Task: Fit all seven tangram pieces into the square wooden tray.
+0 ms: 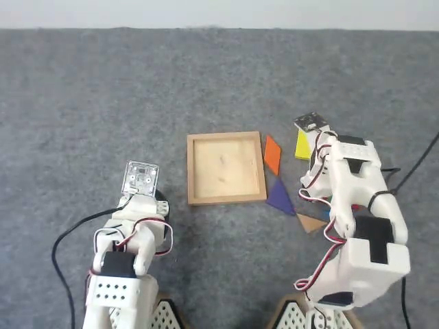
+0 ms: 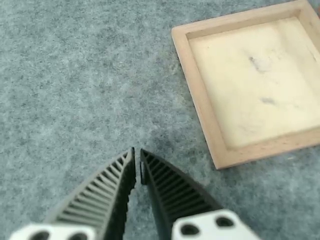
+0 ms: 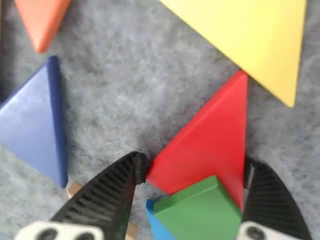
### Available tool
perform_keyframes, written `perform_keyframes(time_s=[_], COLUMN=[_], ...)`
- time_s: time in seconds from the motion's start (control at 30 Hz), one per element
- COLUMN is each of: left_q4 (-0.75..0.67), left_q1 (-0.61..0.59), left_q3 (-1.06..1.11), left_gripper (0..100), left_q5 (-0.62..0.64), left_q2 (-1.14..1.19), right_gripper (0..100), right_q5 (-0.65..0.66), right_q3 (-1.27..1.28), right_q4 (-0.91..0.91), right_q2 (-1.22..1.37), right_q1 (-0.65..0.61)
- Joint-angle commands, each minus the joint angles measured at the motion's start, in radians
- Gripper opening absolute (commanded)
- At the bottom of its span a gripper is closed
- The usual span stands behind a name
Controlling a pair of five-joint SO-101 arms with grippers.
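Tangram pieces [image 1: 272, 155] all lay outside the tray [image 1: 191, 170], loose on the grey mat [image 1: 103, 89] off the tray's right side. Tray floor showed bare wood.

Nearest the arm bases: left gripper [image 2: 136, 156], fingers pressed together on nothing, low over the mat, short of the tray's near left corner. Tray rim sat just beyond it, untouched.

Right side, near to far:
- Tan triangle [image 1: 310, 222] lay closest in, partly under the right arm.
- Blue-violet triangle [image 1: 280, 197] came next, near the tray's near right corner and touching or almost touching the rim.
- Right gripper [image 3: 194, 167] hung over a small cluster, fingers spread, one on each side of the red triangle [image 3: 210, 135]. One fingertip met the triangle's corner and the other stood just beside its edge. Could not tell whether they squeezed it.
- Green piece [image 3: 200, 212] overlapped the red triangle's near end, and a blue piece [image 3: 154, 220] peeked from under the green.
- Orange piece [image 1: 272, 155] lay farther out, just beside the tray's right rim.
- Yellow triangle [image 1: 302, 144] lay farthest, its edge touching or almost touching the red triangle's far tip.
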Motion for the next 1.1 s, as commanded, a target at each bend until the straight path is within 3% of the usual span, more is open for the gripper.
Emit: perform_keyframes(time_s=[0.0,0.17,0.33,0.53,0.8,1.07], left_q4=[0.002,0.002,0.002,0.002,0.002,0.002], left_q1=[-0.005,-0.005,-0.005,-0.005,-0.005,-0.005], left_q3=[-0.008,-0.008,-0.008,-0.008,-0.008,-0.008], left_gripper=[2,2,2,2,2,2], left_q5=[0.006,0.006,0.006,0.006,0.006,0.006], left_q2=[-0.012,-0.012,-0.012,-0.012,-0.012,-0.012], right_gripper=[24.6,25.5,32.7,33.0,33.0,33.0], right_q5=[-0.028,-0.242,-0.244,-0.281,-0.19,-0.071], right_q3=[-0.063,-0.13,-0.137,-0.126,-0.017,-0.008], right_q4=[-0.005,-0.005,0.019,0.07,0.051,0.002], right_q2=[0.004,-0.005,-0.061,-0.214,-0.222,-0.096], right_q1=[0.042,0.105,0.114,0.182,0.223,0.36])
